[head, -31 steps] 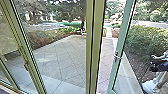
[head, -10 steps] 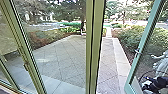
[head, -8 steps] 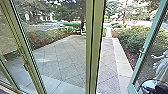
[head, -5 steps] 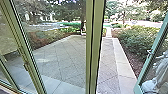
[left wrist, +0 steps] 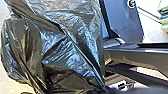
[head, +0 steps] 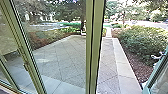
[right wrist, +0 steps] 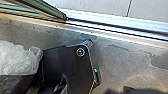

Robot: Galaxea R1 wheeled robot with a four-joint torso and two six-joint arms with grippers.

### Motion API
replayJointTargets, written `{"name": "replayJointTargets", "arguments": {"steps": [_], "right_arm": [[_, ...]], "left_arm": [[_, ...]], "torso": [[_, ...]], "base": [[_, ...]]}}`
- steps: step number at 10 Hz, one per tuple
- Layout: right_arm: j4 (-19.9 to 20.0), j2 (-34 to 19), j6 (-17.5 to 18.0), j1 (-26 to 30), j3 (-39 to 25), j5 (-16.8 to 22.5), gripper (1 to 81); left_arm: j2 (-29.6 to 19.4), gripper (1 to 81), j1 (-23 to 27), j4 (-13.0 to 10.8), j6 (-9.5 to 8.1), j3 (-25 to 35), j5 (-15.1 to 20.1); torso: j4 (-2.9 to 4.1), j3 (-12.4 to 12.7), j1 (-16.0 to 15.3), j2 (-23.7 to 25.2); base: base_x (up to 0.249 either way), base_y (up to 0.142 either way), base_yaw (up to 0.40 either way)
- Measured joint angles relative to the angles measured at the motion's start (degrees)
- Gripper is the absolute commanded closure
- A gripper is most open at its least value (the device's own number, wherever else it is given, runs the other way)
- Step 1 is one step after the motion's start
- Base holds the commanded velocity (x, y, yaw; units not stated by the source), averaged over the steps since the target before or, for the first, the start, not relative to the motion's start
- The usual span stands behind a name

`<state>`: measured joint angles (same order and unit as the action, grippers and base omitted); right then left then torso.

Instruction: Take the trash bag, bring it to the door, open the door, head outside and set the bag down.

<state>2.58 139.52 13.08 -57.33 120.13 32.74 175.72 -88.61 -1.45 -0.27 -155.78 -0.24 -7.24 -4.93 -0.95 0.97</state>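
Note:
The glass door's green-framed leaf (head: 157, 71) stands swung outward at the lower right of the head view. To its left is the doorway opening, bounded by a thick green post. Black, shiny and crumpled, the trash bag (left wrist: 65, 47) takes up a large part of the left wrist view beside the robot's own bar and plate. In the right wrist view, pale crumpled plastic (right wrist: 18, 58) lies over something dark at the robot's plate.
The green post (head: 95, 47) rises between the glass panel and the opening. A paved path (head: 107, 62) leads outside, with bushes (head: 141, 41) along its right. Part of the robot's own arm (head: 157, 57) shows by the door leaf. A metal threshold (right wrist: 110, 28) crosses the floor.
The door leaf has swung further outward and to the right, widening the opening. The robot's own arm has shifted toward the right edge with it. The post and paving keep their places in the head view.

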Motion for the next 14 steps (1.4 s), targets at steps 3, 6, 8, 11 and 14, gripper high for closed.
{"name": "replayJointTargets", "arguments": {"steps": [3, 6, 8, 11, 14], "right_arm": [[-0.28, 2.65, -2.22, -6.53, 0.22, -4.36, 1.0], [-1.35, 5.08, -4.1, -13.53, -0.41, -14.01, 1.0], [-2.28, 8.46, -4.57, -16.02, 1.95, -17.23, 1.0], [-2.8, 13.21, -4.96, -18.76, 8.96, -19.38, 1.0], [-3.0, 17.24, -5.21, -22.04, 10.78, -19.76, 1.0]], "left_arm": [[-0.05, 81.1, 0.16, -0.02, 0.02, 0.0, 0.0], [-0.55, 81.1, 0.17, -0.02, 0.0, 0.0, 0.02], [-0.82, 81.1, 0.48, -0.02, 0.0, 0.0, 0.04], [-0.79, 81.1, 0.74, -0.04, 0.02, 0.0, 0.04], [-1.12, 81.1, 0.59, -0.04, 0.02, 0.02, 0.02]], "torso": [[-0.02, 0.05, 0.0, 0.0], [-0.02, 0.07, 0.02, 0.0], [-0.02, 0.07, 0.02, 0.02], [-0.02, 0.94, 0.0, 0.02], [-0.02, 4.53, 0.04, 0.05]], "base": [[0.0, 0.0, 0.0], [0.0, 0.0, 0.0], [0.0, 0.0, 0.0], [0.0, 0.0, 0.0], [0.0, 0.0, 0.0]]}}
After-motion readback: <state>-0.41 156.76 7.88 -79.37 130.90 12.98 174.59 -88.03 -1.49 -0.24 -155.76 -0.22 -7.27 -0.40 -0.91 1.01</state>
